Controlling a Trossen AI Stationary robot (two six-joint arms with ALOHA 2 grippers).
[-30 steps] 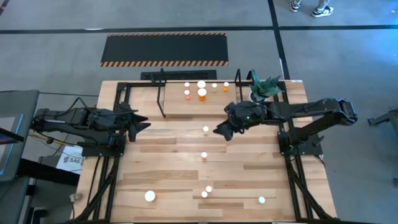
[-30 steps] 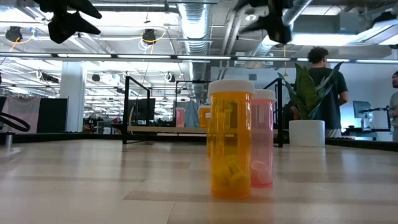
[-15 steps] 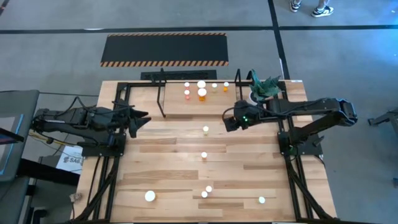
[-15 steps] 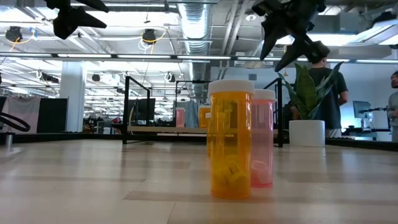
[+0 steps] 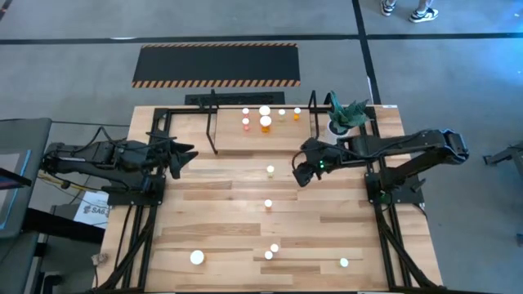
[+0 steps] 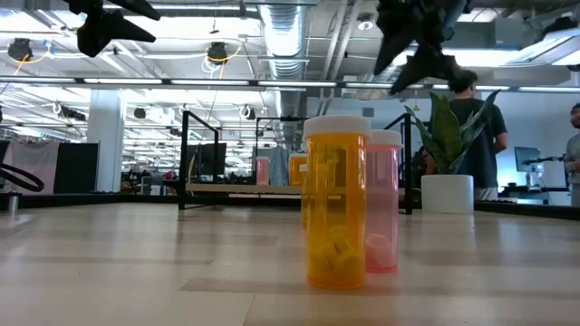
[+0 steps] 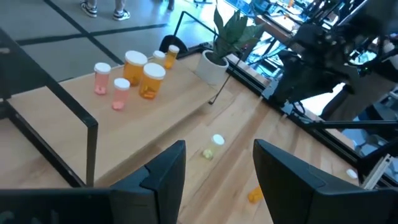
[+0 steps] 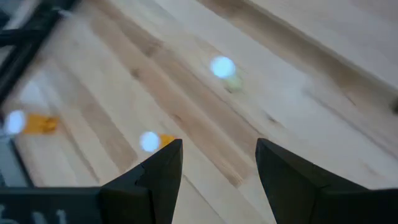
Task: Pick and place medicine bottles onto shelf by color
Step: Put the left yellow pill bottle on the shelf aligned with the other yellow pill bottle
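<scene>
Close to the low camera, an orange bottle (image 6: 336,204) stands on the counter (image 5: 221,212) with a pink bottle (image 6: 383,201) touching it just behind. A few more bottles sit near that front edge, well apart from each other.

Farther in, two small bottles wait in the middle of the counter. One pale bottle (image 5: 270,170) is the nearest to the right hand (image 5: 299,174). That hand hangs in the air just beside it, its fingers apart and empty. So the step looks like going for the next bottle. The hand needs to come down over the pale bottle with a finger on each side, and then close.

The left hand (image 5: 186,155) waits at the left side, fingers apart and holding nothing.

At the far end is the shelf (image 5: 278,140), with six bottles already on it, pink by pink and orange by orange. Its black posts and the plant pot (image 5: 337,126) stand near the right arm, so it must lift the bottle high to clear them. The middle of the counter has lots of room.
</scene>
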